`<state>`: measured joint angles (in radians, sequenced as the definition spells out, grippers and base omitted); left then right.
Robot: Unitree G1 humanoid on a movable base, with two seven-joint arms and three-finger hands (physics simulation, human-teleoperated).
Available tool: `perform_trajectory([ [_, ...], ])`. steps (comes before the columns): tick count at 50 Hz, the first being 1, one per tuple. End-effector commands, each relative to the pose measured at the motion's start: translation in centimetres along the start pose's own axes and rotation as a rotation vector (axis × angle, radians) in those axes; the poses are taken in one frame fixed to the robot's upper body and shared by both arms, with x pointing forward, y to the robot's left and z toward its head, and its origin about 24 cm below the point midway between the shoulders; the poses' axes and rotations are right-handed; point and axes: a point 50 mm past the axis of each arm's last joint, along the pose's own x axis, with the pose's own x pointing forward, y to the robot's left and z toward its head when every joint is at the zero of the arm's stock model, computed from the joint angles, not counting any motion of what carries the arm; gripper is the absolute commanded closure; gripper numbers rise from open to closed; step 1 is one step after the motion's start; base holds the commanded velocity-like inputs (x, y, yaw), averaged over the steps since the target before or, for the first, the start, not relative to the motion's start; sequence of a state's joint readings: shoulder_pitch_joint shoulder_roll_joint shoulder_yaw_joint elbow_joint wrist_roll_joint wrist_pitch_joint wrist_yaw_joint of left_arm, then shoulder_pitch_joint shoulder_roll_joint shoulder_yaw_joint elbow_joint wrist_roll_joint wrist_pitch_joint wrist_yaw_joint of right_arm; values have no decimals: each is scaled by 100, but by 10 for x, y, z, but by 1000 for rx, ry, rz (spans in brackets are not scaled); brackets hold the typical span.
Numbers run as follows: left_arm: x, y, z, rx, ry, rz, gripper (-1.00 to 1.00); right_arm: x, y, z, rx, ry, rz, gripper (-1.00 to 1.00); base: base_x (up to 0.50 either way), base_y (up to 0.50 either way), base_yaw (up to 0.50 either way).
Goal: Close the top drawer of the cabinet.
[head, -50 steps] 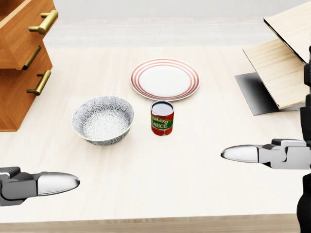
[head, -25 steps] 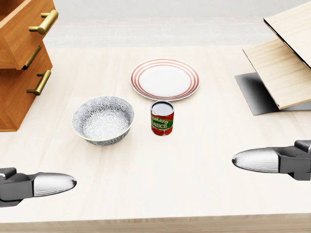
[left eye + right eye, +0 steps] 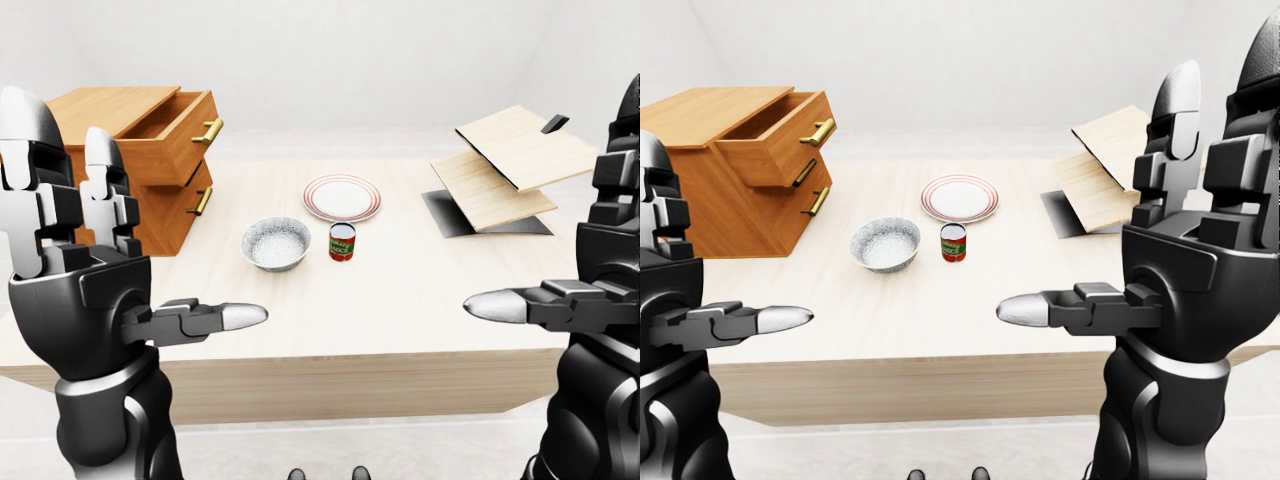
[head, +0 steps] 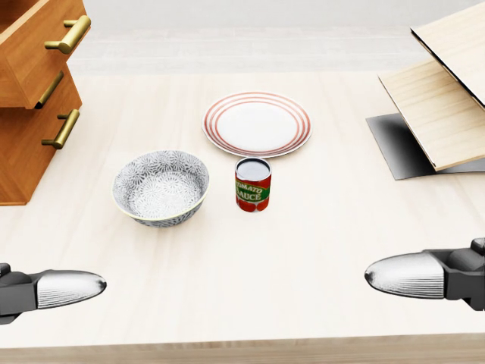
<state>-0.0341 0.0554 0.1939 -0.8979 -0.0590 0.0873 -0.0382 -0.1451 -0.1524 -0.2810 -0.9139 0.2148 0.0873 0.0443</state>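
Observation:
The wooden cabinet (image 3: 735,200) stands at the left end of the table. Its top drawer (image 3: 775,150) is pulled out, with a brass handle (image 3: 820,132) on its face; two shut drawers sit below it. My left hand (image 3: 110,240) is open, fingers upright and thumb pointing right, low in the left-eye view and well short of the cabinet. My right hand (image 3: 1140,180) is open in the same pose on the right side, holding nothing. In the head view only the two thumbs (image 4: 68,288) show, at the bottom corners.
On the light wooden table (image 4: 326,227) stand a patterned bowl (image 4: 161,186), a tomato sauce can (image 4: 253,184) and a red-rimmed plate (image 4: 257,123). Tilted wooden boards (image 4: 443,106) over a dark mat lie at the right. The table's near edge runs along the bottom.
In the head view my left thumb has drawn back to the left, and my right thumb has moved right and lower. The cabinet and tableware have not moved.

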Motion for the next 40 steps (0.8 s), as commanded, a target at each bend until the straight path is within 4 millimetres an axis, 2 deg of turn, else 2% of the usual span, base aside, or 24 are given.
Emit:
perform_trajectory([
  [1,-1,4,0,8,4,8,-100,-7,-3,5,-45,13,33,-100,0,0,0],
  [20,-2,5,-3,9,22,17,-100,-5,-2,11,-60,-23,40,-100,0,0,0],
  [40,-4,5,-6,3,42,21,-100,-6,-3,12,-45,-28,36,-100,0,49,0],
])
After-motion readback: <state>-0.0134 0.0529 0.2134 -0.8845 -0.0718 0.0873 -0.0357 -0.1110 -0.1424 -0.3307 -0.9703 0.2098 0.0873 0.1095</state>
